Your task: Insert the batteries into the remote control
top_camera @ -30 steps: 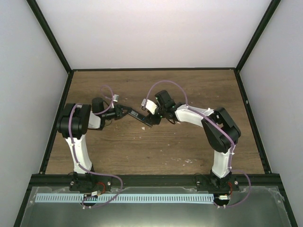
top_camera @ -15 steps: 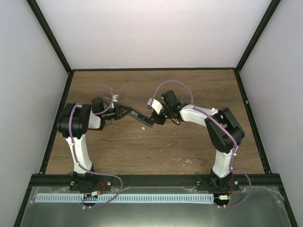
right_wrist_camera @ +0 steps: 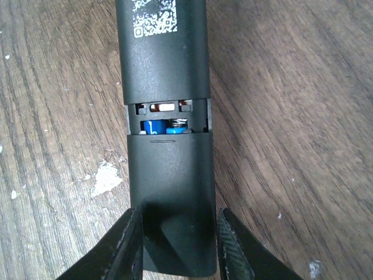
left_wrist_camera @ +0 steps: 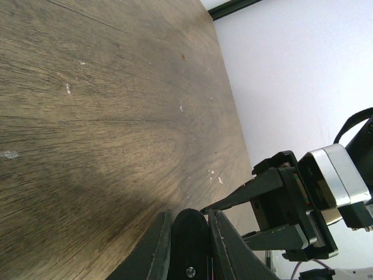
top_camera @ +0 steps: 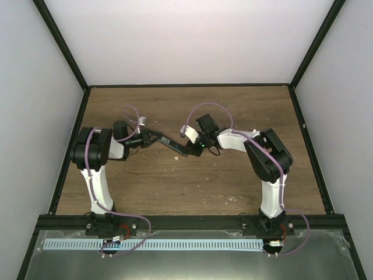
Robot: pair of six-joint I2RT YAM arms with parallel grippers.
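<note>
Right wrist view has the right gripper (right_wrist_camera: 178,254) narrowed onto the sides of the battery cover (right_wrist_camera: 171,186), which sits on the remote control (right_wrist_camera: 162,58) with a gap baring the blue batteries (right_wrist_camera: 154,126), while the left gripper (top_camera: 152,139) clamps the remote control's opposite end.

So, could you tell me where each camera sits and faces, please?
Top external: above, behind the bases, looking down on the table; both arms show.
Left wrist: on the left arm, looking low across the table; own fingers show.
Right wrist: on the right arm, looking down at the remote control; own fingers show.
Shared: top and right wrist see the remote control.
</note>
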